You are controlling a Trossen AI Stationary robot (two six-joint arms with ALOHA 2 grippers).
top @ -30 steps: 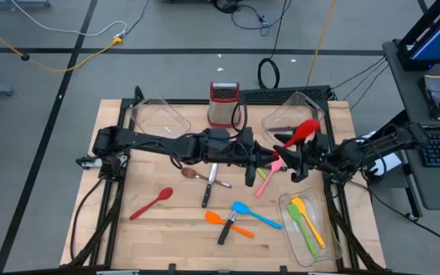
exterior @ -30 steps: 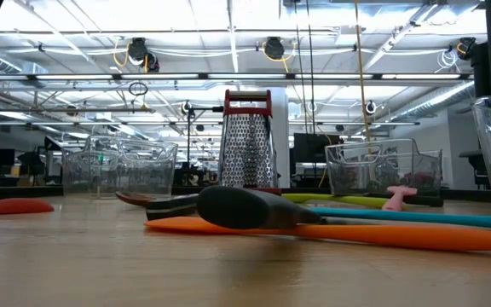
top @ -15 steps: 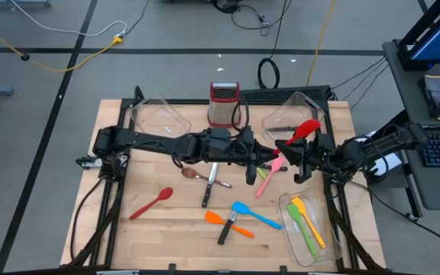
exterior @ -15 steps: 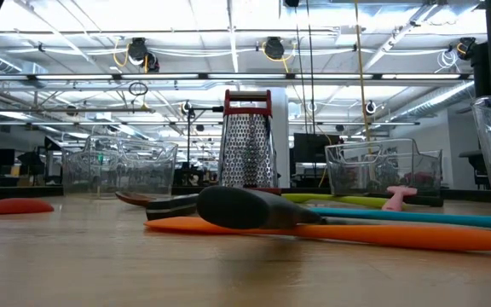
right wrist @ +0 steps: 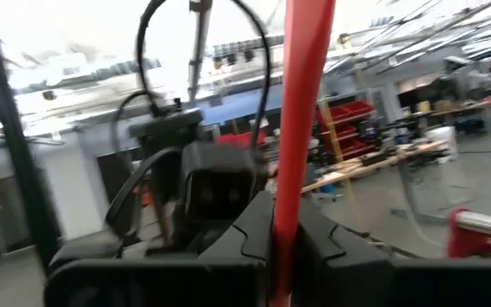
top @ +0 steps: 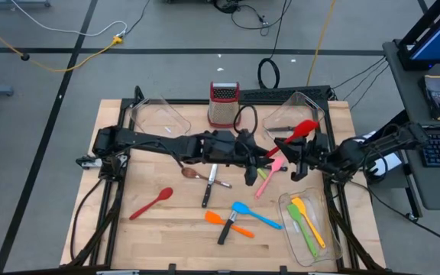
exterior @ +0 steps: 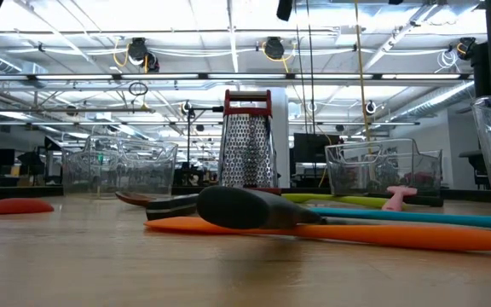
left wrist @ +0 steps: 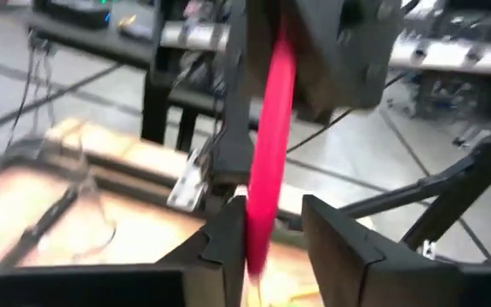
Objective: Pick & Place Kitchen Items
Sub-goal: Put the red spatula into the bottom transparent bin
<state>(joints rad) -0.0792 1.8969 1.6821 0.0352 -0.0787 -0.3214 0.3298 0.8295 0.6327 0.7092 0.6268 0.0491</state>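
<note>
A red utensil (top: 305,129) hangs above the table's far right part, its broad head over the far right clear bin (top: 292,114). My right gripper (top: 291,147) is shut on its handle. My left gripper (top: 269,156) reaches in from the table's left. Its fingers stand open on either side of the handle's free end (left wrist: 261,223). On the table lie a pink spatula (top: 270,174), a brown spoon (top: 192,173), a knife (top: 210,182), a red spoon (top: 151,203), an orange spatula (top: 226,221) and a blue spatula (top: 253,215). My left gripper has the red handle's free end (left wrist: 258,239) close against one finger (left wrist: 228,243), with a clear gap to the other finger; whether it touches the handle I cannot tell. My right gripper pinches the red handle (right wrist: 290,200) between its two fingers, coming from the table's right, slanting a little upward, fingers across the handle. The utensil is lifted clear of the table.
A steel grater with a red top (top: 223,103) stands at the far middle, and a clear bin (top: 159,114) at the far left. A near-right bin (top: 290,233) holds yellow and green utensils. A black-handled knife (top: 226,230) lies by the orange spatula.
My left gripper has tipped a little downward at the red handle's free end, and more of the handle shows between the two grippers. The red utensil has stayed aloft in the same place.
</note>
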